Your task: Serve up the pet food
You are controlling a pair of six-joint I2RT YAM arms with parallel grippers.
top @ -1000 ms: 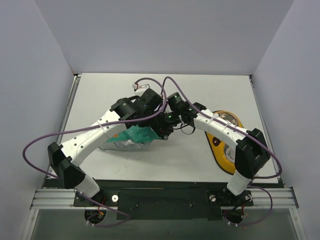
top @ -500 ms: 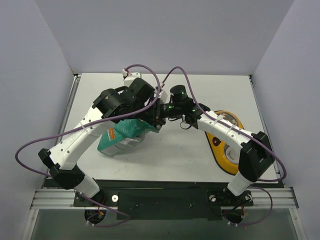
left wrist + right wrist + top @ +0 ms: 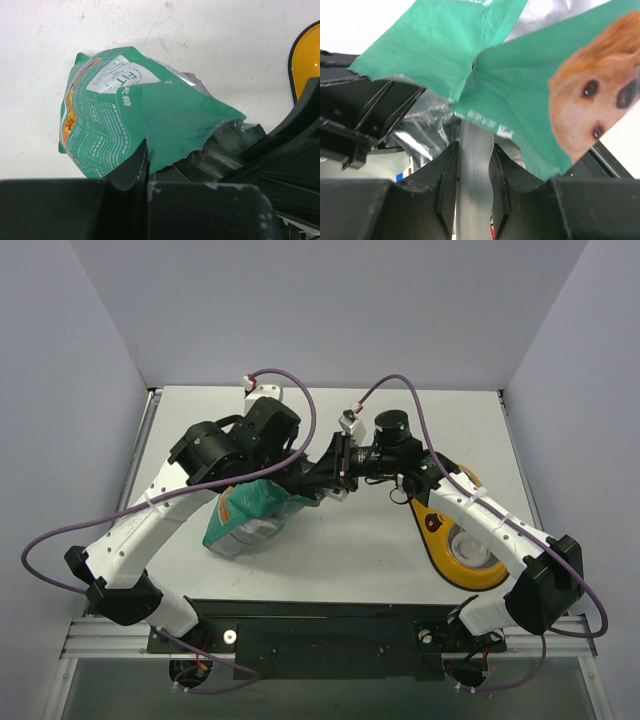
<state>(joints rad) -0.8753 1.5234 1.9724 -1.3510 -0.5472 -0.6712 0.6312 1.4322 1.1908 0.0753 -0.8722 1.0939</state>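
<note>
The left gripper [image 3: 147, 172] is clenched on the torn top edge of a teal-green bag [image 3: 125, 115]. Its dark fingers pinch the ragged green film where the silver lining begins to show. The right gripper [image 3: 475, 165] is likewise closed, its two black fingers [image 3: 447, 175] pressed on either side of a smooth grey handle at the bag's mouth. A dog's face printed on the green front sits just above and to the right of that grip.

In the overhead view the left gripper [image 3: 300, 488] and right gripper [image 3: 338, 462] meet near the middle of the table [image 3: 400, 420], close together, only the left one holding the opening. From them the bag [image 3: 245, 510] slants down and to the left, its top raised and its lower end near the table surface. Whether that end touches the table cannot be told.

The pet food does not show in any view. The open mouth reveals only crumpled silver lining, and the bag's walls hide whatever is inside.

A yellow feeder [image 3: 432, 530] holding two round bowls lies on the table's right side, partly under the right arm and well apart from the bag.
</note>
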